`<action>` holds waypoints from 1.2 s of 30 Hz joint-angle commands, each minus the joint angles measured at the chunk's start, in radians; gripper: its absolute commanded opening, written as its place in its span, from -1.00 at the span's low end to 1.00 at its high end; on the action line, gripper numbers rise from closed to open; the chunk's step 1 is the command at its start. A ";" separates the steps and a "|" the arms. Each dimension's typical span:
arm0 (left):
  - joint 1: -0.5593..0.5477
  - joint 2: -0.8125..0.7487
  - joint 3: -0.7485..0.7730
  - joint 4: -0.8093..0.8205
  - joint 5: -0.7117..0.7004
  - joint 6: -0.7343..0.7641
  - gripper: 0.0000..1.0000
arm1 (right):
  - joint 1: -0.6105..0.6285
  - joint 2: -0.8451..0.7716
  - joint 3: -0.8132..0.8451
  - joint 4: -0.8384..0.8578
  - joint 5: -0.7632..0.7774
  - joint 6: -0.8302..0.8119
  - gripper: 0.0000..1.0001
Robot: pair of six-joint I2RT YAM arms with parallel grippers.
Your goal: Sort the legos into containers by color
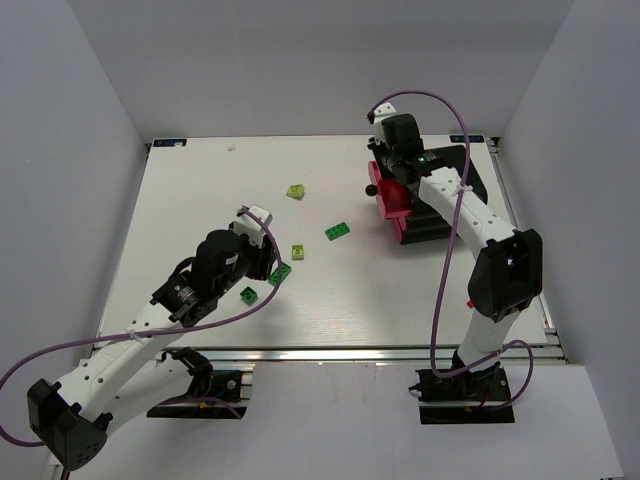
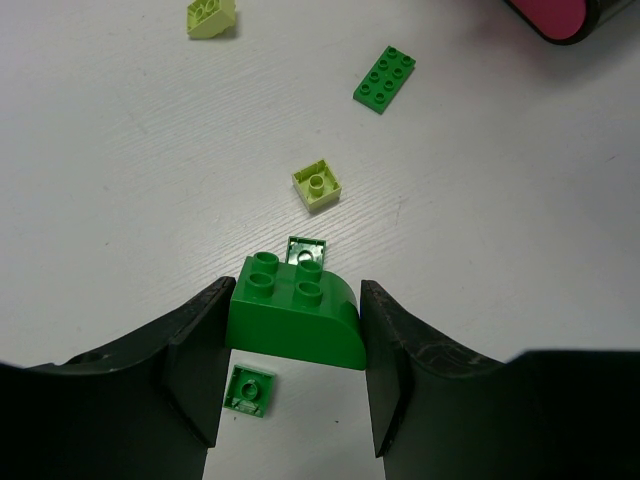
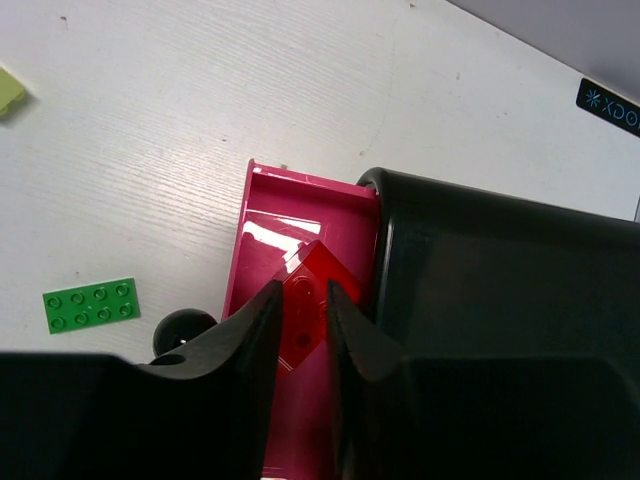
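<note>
Green brick (image 2: 295,320), studs up, sits nearest, caught between my left jaws. By my reckoning the sorting is barely under way. A red brick lies loose in the part of the open pink drawer (image 3: 270,215) that I can see, and the rest of the black box (image 3: 500,270) is hidden from me. Loose on the tabletop (image 2: 120,200) lie a small green tile (image 2: 250,388) under the held brick and another tile (image 2: 306,250) just beyond it. Farther out are a lime brick (image 2: 317,186), a second lime brick (image 2: 211,17) and a flat green plate (image 2: 384,79). All of these are well apart from the box.

My left jaws are closed to the green brick's width and touch both its sides; it looks lifted well off the tabletop. My right jaws are nearly closed, empty, above the red brick (image 3: 310,265) in the drawer. That one looks already sorted.
</note>
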 commanded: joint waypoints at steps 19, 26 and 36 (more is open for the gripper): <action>0.003 -0.029 -0.005 0.012 -0.001 -0.006 -0.64 | -0.009 -0.016 -0.031 -0.049 0.009 -0.038 -0.52; 0.003 -0.029 -0.005 0.012 0.000 -0.004 -0.64 | -0.010 -0.009 -0.002 -0.109 -0.068 0.004 -0.27; 0.003 -0.032 -0.007 0.012 0.003 -0.004 -0.64 | -0.012 -0.021 0.047 -0.138 -0.163 0.063 -0.26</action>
